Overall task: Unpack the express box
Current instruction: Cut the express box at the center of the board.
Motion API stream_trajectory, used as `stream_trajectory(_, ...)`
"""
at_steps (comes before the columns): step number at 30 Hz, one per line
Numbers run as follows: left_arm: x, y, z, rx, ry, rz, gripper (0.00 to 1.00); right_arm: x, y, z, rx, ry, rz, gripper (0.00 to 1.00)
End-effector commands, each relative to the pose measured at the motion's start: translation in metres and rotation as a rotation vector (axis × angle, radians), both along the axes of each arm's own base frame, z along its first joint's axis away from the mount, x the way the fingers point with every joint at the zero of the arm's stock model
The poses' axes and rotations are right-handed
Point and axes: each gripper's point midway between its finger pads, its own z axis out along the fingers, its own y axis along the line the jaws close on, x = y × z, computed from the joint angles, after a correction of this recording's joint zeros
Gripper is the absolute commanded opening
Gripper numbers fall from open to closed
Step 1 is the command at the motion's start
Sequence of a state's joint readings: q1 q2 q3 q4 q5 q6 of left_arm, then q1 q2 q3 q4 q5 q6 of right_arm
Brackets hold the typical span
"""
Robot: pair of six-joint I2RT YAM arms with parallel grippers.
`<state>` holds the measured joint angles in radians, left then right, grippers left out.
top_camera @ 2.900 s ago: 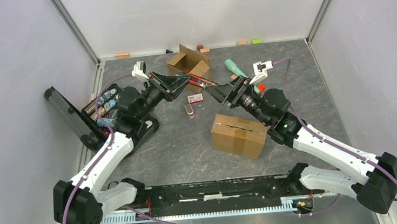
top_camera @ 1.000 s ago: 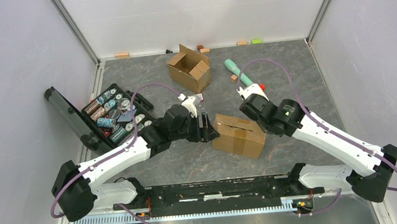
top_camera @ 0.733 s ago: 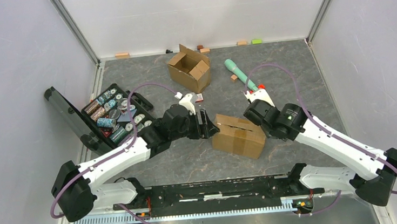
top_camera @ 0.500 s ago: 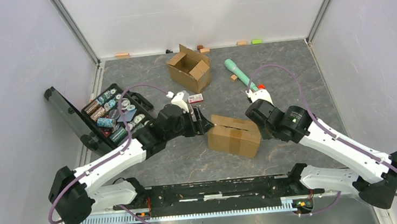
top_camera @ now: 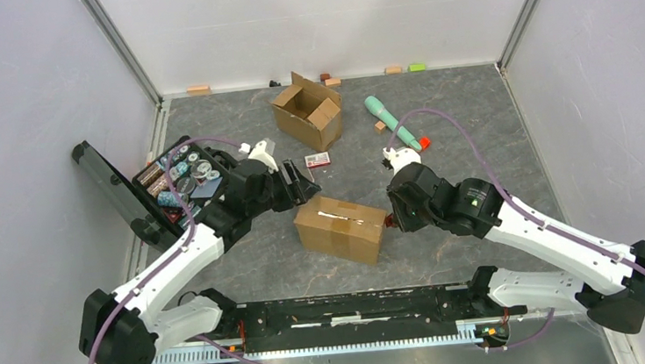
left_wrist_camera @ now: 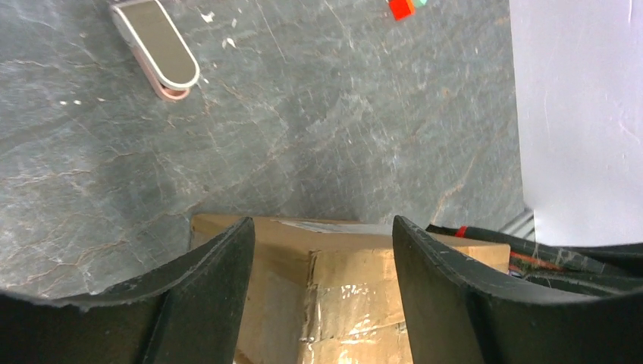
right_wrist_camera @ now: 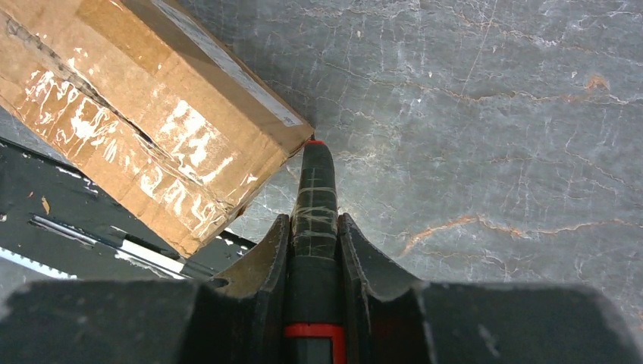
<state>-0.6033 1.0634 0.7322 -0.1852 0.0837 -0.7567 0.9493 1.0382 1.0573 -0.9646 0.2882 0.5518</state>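
Note:
The express box (top_camera: pixel 341 229) is a brown carton with its top seam taped shut, lying mid-table. My left gripper (top_camera: pixel 306 183) hovers at its far left corner, open; in the left wrist view the carton (left_wrist_camera: pixel 356 303) shows beyond the spread black fingers (left_wrist_camera: pixel 212 280), with the left gripper (left_wrist_camera: pixel 322 224) above its edge. My right gripper (top_camera: pixel 390 220) is at the carton's right end, shut on a black cutter with a red tip (right_wrist_camera: pixel 315 189). The tip meets the carton's corner (right_wrist_camera: pixel 174 121) in the right wrist view, right gripper (right_wrist_camera: pixel 315 220).
An opened small carton (top_camera: pixel 308 108) stands at the back. A black case (top_camera: pixel 182 181) full of small items lies left, lid (top_camera: pixel 108 187) raised. A teal tool (top_camera: pixel 386 116), red block (top_camera: pixel 424 142), pink card (top_camera: pixel 318 159) and a grey oblong piece (left_wrist_camera: pixel 158 49) lie around.
The taped carton has slid left. My left gripper drew back left with it; my right gripper followed with the cutter against the carton's right end.

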Motion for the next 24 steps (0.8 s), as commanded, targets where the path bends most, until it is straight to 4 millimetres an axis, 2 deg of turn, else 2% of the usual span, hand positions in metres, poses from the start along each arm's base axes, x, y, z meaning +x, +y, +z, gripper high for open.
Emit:
stream_trajectory(1,0.0,-0.022,0.011,-0.01,-0.013,-0.149,0.72,0.006,0.006,0.018,0.038,-0.047,0.003,0.0)
stream_trajectory(3,0.001,-0.033,0.011,-0.024,0.004,-0.2,0.7,0.007,-0.003,0.018,-0.001,-0.061,0.0,0.0)
stream_trajectory(6,0.005,-0.043,0.014,-0.04,0.003,-0.233,0.68,0.013,-0.033,0.023,-0.137,-0.102,-0.068,0.0)
stream_trajectory(9,0.011,-0.05,0.02,-0.044,-0.01,-0.257,0.69,0.022,-0.062,0.041,-0.236,-0.181,-0.151,0.0)
stream_trajectory(12,0.017,-0.064,0.03,-0.068,-0.031,-0.311,0.7,0.033,-0.066,0.069,-0.234,-0.269,-0.169,0.0)
stream_trajectory(14,0.023,-0.068,0.038,-0.069,-0.055,-0.325,0.72,0.039,-0.053,0.089,-0.189,-0.317,-0.113,0.0)
stream_trajectory(16,0.031,-0.062,0.046,-0.029,-0.08,-0.29,0.75,0.046,-0.034,0.111,-0.133,-0.357,-0.04,0.0)
stream_trajectory(20,0.036,-0.015,0.065,0.069,-0.098,-0.134,0.79,0.05,0.01,0.139,-0.065,-0.387,0.152,0.0)
stream_trajectory(22,0.03,0.011,0.068,0.082,-0.08,-0.066,0.79,0.049,0.028,0.149,-0.048,-0.405,0.227,0.0)
stream_trajectory(24,0.016,0.028,0.064,0.105,-0.051,-0.046,0.79,0.045,0.046,0.161,-0.027,-0.425,0.306,0.0)
